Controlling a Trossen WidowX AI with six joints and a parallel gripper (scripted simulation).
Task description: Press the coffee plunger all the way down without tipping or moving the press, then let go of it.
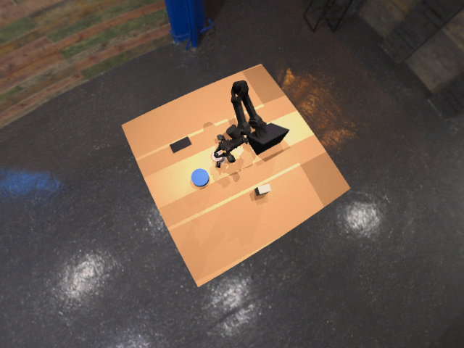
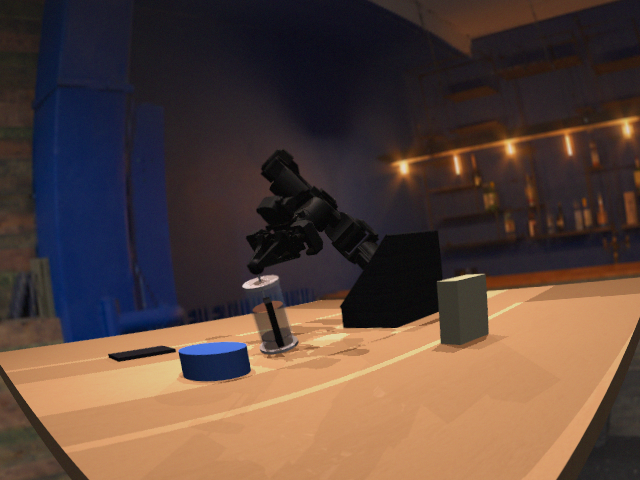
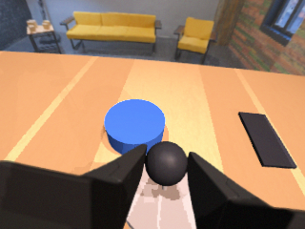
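Observation:
The coffee press, a clear glass cylinder with a pale lid [image 1: 218, 159] [image 2: 261, 282] [image 3: 143, 210] and a dark handle strip [image 2: 273, 322], leans to the left in the exterior view; the right side of its base [image 2: 279, 347] looks slightly raised. The black round plunger knob [image 2: 255, 269] [image 3: 166, 167] stands a little above the lid, with a short length of thin rod showing between them. My gripper [image 1: 217, 152] [image 2: 255, 265] [image 3: 167, 154] is shut on the knob, with one finger on each side. The inside of the press is too blurred to tell the plunger disc's exact height.
A blue disc [image 1: 200, 177] [image 2: 214, 361] [image 3: 134, 121] stands close to the press. A flat black slab [image 1: 180, 144] [image 2: 142, 353] [image 3: 267, 139] lies farther off. A grey-green block [image 1: 263, 188] [image 2: 462, 310] stands on the other side. The black arm stand [image 1: 269, 138] [image 2: 395, 284] is behind the press.

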